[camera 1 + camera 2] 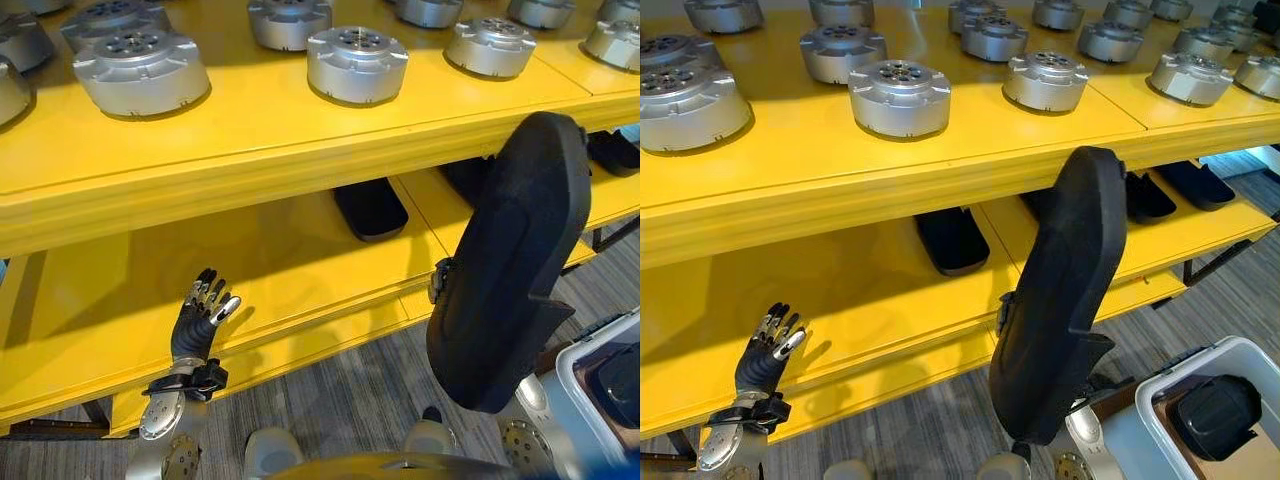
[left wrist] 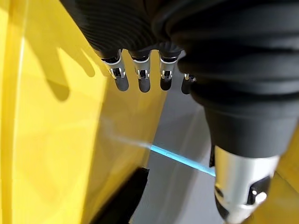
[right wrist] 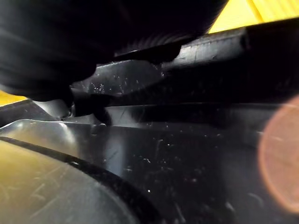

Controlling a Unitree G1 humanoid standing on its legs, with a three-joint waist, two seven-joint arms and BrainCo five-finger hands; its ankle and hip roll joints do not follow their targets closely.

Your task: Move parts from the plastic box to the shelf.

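Observation:
A large black moulded part (image 1: 510, 260) stands upright in the air in front of the yellow shelf, its top level with the upper board's edge. My right hand (image 1: 440, 282) is behind it, with fingers hooked round its left edge; its wrist view shows the part's scratched black surface (image 3: 187, 154) very close. The plastic box (image 1: 1185, 372) sits at the lower right with another black part (image 1: 1215, 415) inside. My left hand (image 1: 200, 315) is open and holds nothing, fingers (image 2: 140, 74) straight, raised before the front edge of the lower shelf board (image 1: 300, 260).
Several black parts lie on the lower board, one near the middle (image 1: 370, 208) and others to the right (image 1: 1195, 183). The upper board (image 1: 250, 130) carries several round silver metal parts (image 1: 357, 62). Grey carpet floor lies below the shelf.

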